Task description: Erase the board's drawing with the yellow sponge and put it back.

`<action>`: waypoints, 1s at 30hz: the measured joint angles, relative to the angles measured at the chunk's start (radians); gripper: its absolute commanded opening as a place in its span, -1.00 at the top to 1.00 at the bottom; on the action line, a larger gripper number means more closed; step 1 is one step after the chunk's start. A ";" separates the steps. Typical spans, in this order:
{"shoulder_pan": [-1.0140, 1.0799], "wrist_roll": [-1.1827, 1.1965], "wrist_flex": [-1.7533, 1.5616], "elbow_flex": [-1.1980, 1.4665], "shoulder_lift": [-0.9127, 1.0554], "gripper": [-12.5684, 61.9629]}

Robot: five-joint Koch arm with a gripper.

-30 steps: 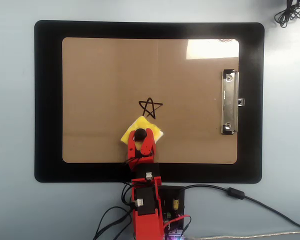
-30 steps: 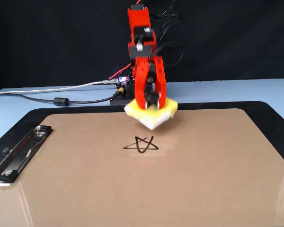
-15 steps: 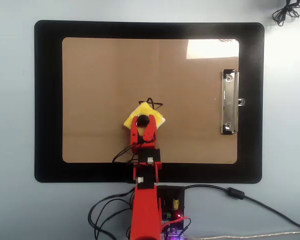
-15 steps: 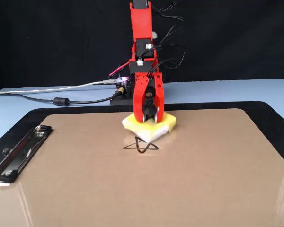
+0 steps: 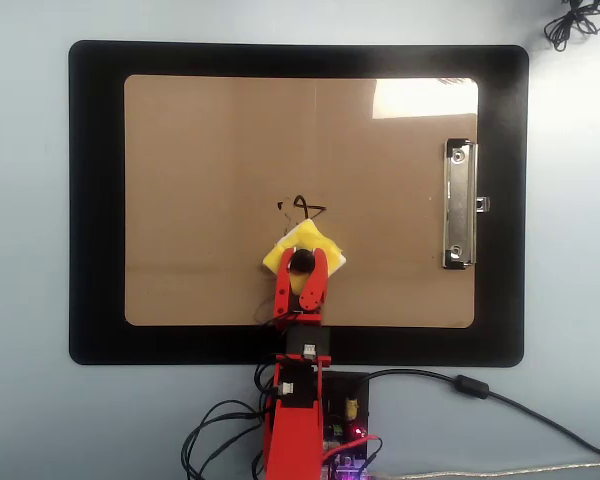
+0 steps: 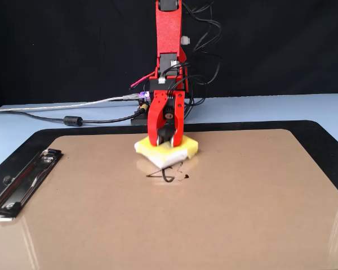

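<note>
The brown board (image 5: 210, 170) lies on a black mat, its silver clip (image 5: 459, 205) on the right in the overhead view and on the left in the fixed view (image 6: 22, 183). The yellow sponge (image 5: 320, 243) sits on the board, also seen in the fixed view (image 6: 187, 147). It covers part of the drawing (image 5: 302, 208), whose remaining black lines show just beyond it in the fixed view too (image 6: 168, 174). My red gripper (image 5: 302, 262) is shut on the sponge's black knob, pressing it down; it also shows in the fixed view (image 6: 165, 140).
The black mat (image 5: 95, 200) frames the board on a light blue table. The arm's base with its electronics (image 5: 345, 420) and cables (image 5: 480, 390) lie at the near edge in the overhead view. A cable coil (image 5: 572, 22) lies at the top right corner.
</note>
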 measured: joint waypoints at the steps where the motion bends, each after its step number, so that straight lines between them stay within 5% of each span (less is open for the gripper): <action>1: -0.005 0.000 -0.003 -0.003 -0.005 0.88; 10: 0.017 -0.002 -0.055 -0.486 -0.500 0.88; 21: 0.048 -0.002 -0.160 -0.015 -0.135 0.88; 30: 0.055 -0.003 -0.175 -0.518 -0.603 0.88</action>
